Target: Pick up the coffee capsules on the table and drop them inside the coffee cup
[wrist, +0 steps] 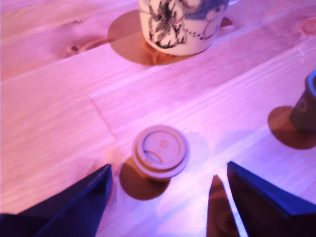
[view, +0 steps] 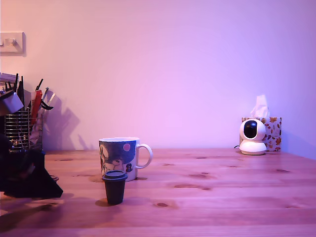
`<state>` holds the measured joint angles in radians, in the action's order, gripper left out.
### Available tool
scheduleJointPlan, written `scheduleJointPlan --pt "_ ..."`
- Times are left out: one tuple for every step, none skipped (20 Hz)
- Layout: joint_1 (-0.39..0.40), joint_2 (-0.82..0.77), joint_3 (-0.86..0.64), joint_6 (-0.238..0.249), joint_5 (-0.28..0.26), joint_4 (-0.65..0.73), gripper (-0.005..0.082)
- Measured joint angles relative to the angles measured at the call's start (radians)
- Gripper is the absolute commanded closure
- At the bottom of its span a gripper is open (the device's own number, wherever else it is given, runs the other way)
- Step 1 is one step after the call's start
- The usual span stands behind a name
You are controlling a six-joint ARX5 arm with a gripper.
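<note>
The white coffee cup with its blue-grey cartoon picture stands upright on the wooden table, handle towards the exterior view's right. The dark blue capsule stands lid-up just in front of it. My gripper sits low over the table at the exterior view's far left. In the wrist view my gripper is open, its dark fingers on either side of the brown capsule, which stands lid-up and untouched. The cup lies beyond it, and the blue capsule shows at the frame's edge. Only the edge of the brown capsule's lid shows in the exterior view.
A wire basket holding tools stands at the back on the exterior view's left, behind my arm. A white dome camera and a patterned tissue box sit at the back right. A wall switch is high on the left.
</note>
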<state>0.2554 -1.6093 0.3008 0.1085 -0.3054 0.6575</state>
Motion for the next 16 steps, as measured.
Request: scheduleJointPlan --pt "0.0 -0.018 0.0 0.0 0.0 0.028 0.0095" --pt "0.0 -0.032 0.0 0.0 0.0 0.052 0.0095" --pt "0.0 -0.05 0.0 0.0 0.0 0.079 0.0097" --pt "0.0 -0.065 0.0 0.0 0.0 0.104 0.0105" --pt "0.0 -0.077 0.001 0.0 0.0 0.124 0.0128" --pt "0.0 -0.09 0.001 0.0 0.0 0.14 0.0156" --pt "0.0 -0.102 0.004 0.0 0.003 0.157 0.0178" --pt "0.0 -0.115 0.008 0.001 0.008 0.171 0.0198" --pt "0.0 -0.126 0.012 0.001 0.009 0.182 0.0223" --pt "0.0 -0.137 0.014 0.001 0.01 0.197 0.0255" --pt "0.0 -0.143 0.016 0.001 0.011 0.205 0.0293" --pt "0.0 -0.15 0.016 0.001 0.012 0.215 0.0341" --pt "-0.001 -0.153 0.018 0.001 0.013 0.219 0.0386" --pt "-0.001 -0.153 0.019 0.001 0.014 0.216 0.042" --pt "-0.001 -0.153 0.021 0.001 0.014 0.213 0.0444" --pt "-0.001 -0.153 0.023 0.001 0.014 0.21 0.0451"
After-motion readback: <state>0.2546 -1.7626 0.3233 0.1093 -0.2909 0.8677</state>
